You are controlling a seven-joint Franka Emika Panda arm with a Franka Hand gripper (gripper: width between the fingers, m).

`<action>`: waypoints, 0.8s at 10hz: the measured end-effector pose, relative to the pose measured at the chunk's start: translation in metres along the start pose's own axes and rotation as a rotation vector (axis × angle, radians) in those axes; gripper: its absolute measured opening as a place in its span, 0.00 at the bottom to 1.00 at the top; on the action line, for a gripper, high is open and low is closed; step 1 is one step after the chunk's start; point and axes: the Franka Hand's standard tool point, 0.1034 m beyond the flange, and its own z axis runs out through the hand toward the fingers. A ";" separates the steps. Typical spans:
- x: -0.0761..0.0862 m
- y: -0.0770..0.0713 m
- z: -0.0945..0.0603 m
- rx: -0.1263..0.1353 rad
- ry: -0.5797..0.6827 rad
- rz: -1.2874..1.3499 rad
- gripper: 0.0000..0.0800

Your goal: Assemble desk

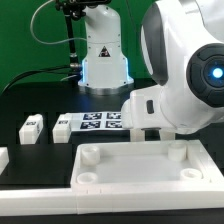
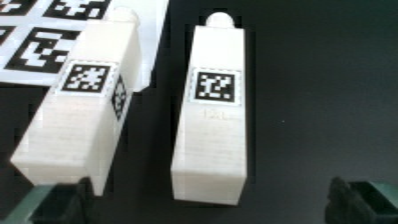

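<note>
Wrist view first: how does your tool stand?
— My tool (image 2: 210,207) is spread wide and grips nothing. I see one dark fingertip (image 2: 54,205) on either side of a white leg (image 2: 214,110) that lies flat on the black tabletop (image 2: 320,90) beneath it, with a clear gap to each.
— Just the one leg there?
— No, a second leg (image 2: 80,110) lies just beside it, nearly parallel, with a narrow dark gap between them. Each shows a black-and-white tag (image 2: 214,86) on its upper face, and the first has a small peg (image 2: 217,18) at its far end. The second leg's far end reaches the marker board (image 2: 32,45); whether they touch, I cannot tell.
— And the exterior view?
— My arm (image 1: 185,80) fills the exterior view's right and hides the tool. The desk tray (image 1: 130,165) lies rim up along the tabletop's edge nearest that camera, with round sockets at its corners. Behind it, toward the middle of the tabletop, sits the marker board. Two white legs (image 1: 32,125) lie to the exterior view's left of the board, one just beside its edge. I cannot tell whether these are the same two.
</note>
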 end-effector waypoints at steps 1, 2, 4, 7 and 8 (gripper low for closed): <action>0.000 0.000 0.000 0.000 0.001 0.000 0.81; 0.002 -0.001 0.000 0.001 0.013 0.002 0.81; -0.001 -0.001 0.013 -0.002 0.053 0.007 0.81; -0.003 -0.003 0.039 -0.015 0.025 0.006 0.81; -0.002 -0.005 0.043 -0.019 0.024 0.003 0.81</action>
